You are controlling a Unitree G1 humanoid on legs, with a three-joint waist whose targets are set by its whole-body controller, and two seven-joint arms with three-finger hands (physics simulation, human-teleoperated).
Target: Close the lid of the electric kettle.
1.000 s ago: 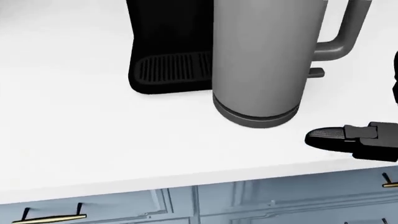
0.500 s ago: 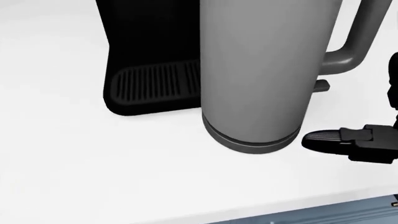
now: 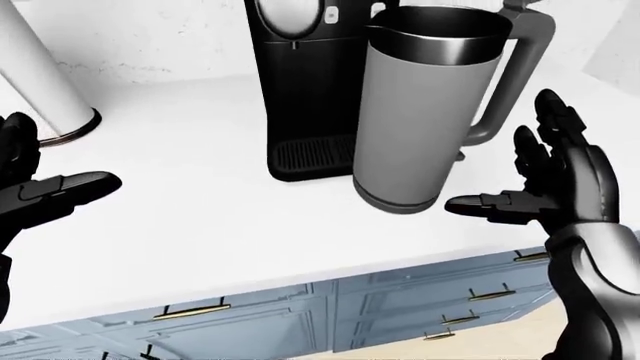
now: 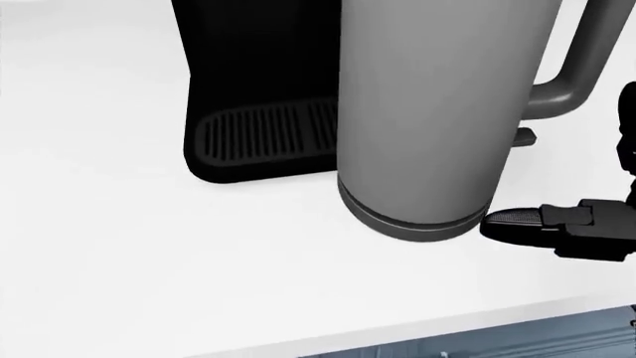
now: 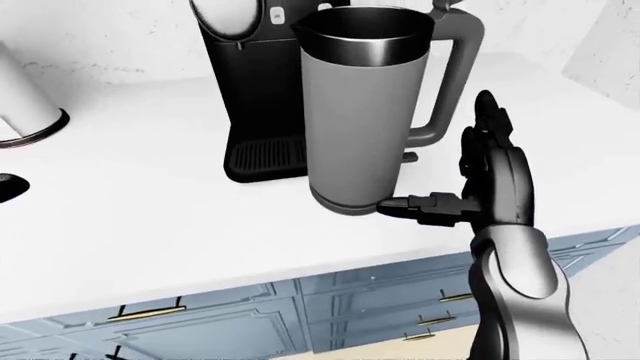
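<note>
The electric kettle (image 3: 425, 112) stands upright on the white counter (image 3: 200, 217), toward the right of the scene. Its mouth (image 5: 362, 26) is uncovered, showing a dark interior. The lid itself is cut off at the top edge of both eye views, so its position cannot be told. The handle (image 3: 515, 79) faces right.

Directly left of and behind the kettle sits a black coffee machine (image 3: 305, 90), its ribbed drip tray (image 4: 263, 130) just beside the kettle base.

The right hand (image 3: 545, 180) hovers at the kettle's right, low beside the base. Its fingers (image 3: 555, 124) are spread and upright, the thumb (image 4: 522, 221) pointing left, very near the base; contact cannot be confirmed.

The left hand (image 3: 40, 191) hangs at the far left, well apart from the kettle, fingers extended, holding nothing.

A white cylinder (image 3: 40, 82) stands far left. Blue drawers (image 3: 400, 307) with brass handles run below.
</note>
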